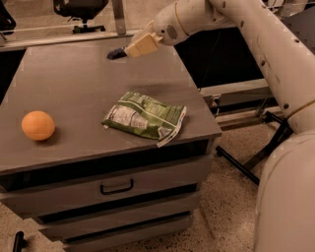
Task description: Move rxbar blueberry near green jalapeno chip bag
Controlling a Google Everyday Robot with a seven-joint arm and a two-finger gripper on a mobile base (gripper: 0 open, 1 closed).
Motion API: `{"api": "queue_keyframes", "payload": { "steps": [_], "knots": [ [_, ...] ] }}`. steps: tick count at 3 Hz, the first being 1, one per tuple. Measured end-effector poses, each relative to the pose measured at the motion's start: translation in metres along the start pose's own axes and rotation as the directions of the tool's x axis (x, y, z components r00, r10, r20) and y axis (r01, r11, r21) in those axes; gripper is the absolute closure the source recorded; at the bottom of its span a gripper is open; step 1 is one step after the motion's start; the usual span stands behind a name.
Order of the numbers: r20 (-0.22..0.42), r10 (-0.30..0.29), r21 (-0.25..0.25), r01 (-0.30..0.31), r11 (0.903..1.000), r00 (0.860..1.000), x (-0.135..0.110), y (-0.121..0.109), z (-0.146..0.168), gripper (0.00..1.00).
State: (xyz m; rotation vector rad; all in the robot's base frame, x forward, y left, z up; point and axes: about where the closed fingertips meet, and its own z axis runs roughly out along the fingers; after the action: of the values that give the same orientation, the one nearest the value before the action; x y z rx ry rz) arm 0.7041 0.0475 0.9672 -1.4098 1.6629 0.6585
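An orange (38,125) sits left on the grey drawer cabinet (74,83), office chair (81,10) behind.

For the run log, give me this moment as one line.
phase: release | gripper: releasing rxbar blueberry over table far edge | green jalapeno chip bag: front right | orange: front left

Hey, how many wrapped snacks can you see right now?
2. The green jalapeno chip bag lies at the table's front right; the rxbar blueberry is at the far edge, being released by the claw. None seem hidden.
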Motion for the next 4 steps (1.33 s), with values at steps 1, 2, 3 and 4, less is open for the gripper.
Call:
{"api": "queue_keyframes", "payload": {
  "steps": [1, 2, 3, 4],
  "knots": [
    [-0.001, 0.000, -0.006, 0.000, 1.0000, 1.000, 0.000, 0.001, 0.003, 0.00],
    [-0.001, 0.000, -0.006, 0.000, 1.0000, 1.000, 0.000, 0.001, 0.003, 0.00],
    [0.006, -0.005, 0.031, 0.005, 0.9995, 1.000, -0.002, 0.000, -0.008, 0.00],
    [0.028, 0.003, 0.108, -0.006, 0.9942, 1.000, -0.008, 0.002, -0.044, 0.00]
  ]
}}
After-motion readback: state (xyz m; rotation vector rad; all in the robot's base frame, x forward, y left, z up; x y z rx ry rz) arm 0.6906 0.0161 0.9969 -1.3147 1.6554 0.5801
